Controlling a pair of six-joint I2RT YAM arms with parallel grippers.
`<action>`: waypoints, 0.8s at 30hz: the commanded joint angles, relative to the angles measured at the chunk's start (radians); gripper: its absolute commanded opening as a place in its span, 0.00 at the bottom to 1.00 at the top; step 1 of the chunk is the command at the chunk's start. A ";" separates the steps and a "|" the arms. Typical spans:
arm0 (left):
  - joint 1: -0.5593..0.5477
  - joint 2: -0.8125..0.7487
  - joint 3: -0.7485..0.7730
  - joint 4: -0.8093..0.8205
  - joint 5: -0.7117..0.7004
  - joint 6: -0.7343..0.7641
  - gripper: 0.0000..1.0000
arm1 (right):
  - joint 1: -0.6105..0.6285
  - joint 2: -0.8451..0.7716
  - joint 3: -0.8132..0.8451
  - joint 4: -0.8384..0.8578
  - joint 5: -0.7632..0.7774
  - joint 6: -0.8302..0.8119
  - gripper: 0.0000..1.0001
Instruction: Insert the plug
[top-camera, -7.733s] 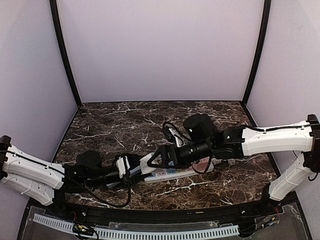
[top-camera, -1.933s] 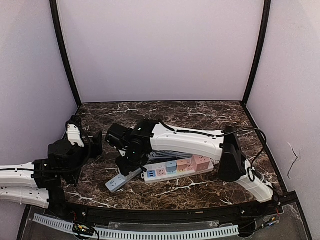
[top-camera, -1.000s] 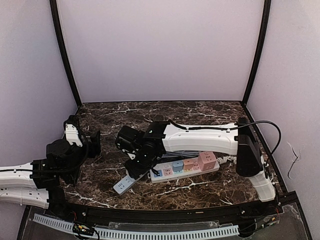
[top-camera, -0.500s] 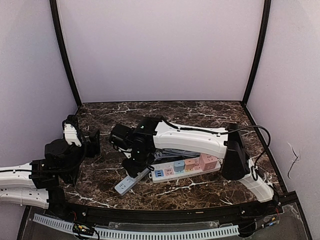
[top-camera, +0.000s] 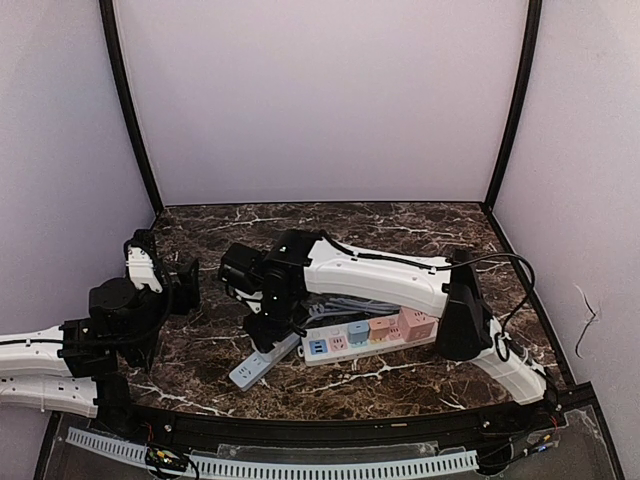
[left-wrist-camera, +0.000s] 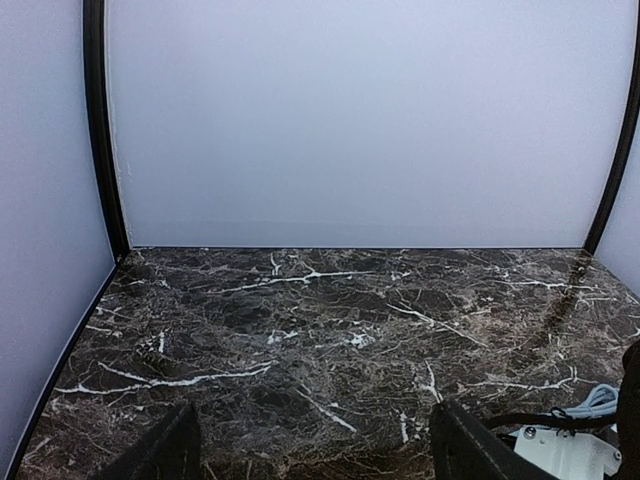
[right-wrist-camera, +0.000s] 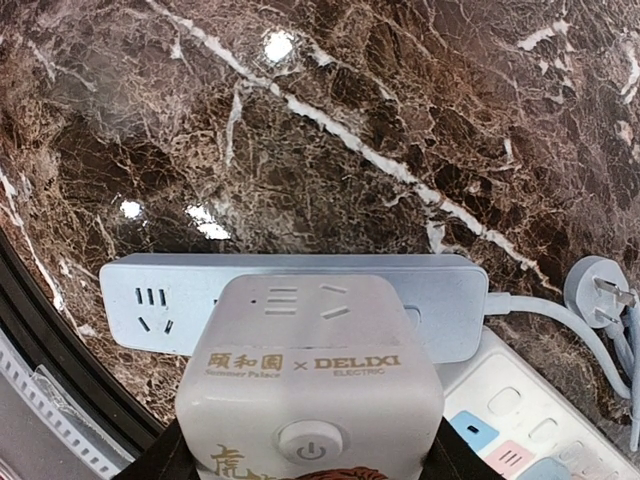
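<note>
Adapter (right-wrist-camera: 310, 370) shows only at right wrist.

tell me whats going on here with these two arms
The right arm reaches across the marble table. The right tool is clamped on a white cube adapter, holding it over a grey power strip near the table's near edge. Whether the cube is seated in a socket can't be told. A white strip carrying coloured cubes lies beside it. The left tool hangs open and empty off to the left.
</note>
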 joint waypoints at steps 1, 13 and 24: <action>0.004 -0.010 -0.012 -0.019 0.002 -0.005 0.79 | -0.002 0.194 -0.069 0.218 -0.051 0.052 0.00; 0.005 -0.012 -0.014 -0.019 0.006 -0.005 0.79 | 0.018 0.246 -0.077 0.360 -0.082 0.062 0.05; 0.003 -0.010 -0.014 -0.018 0.006 -0.004 0.79 | 0.042 0.020 -0.373 0.303 0.030 0.048 0.00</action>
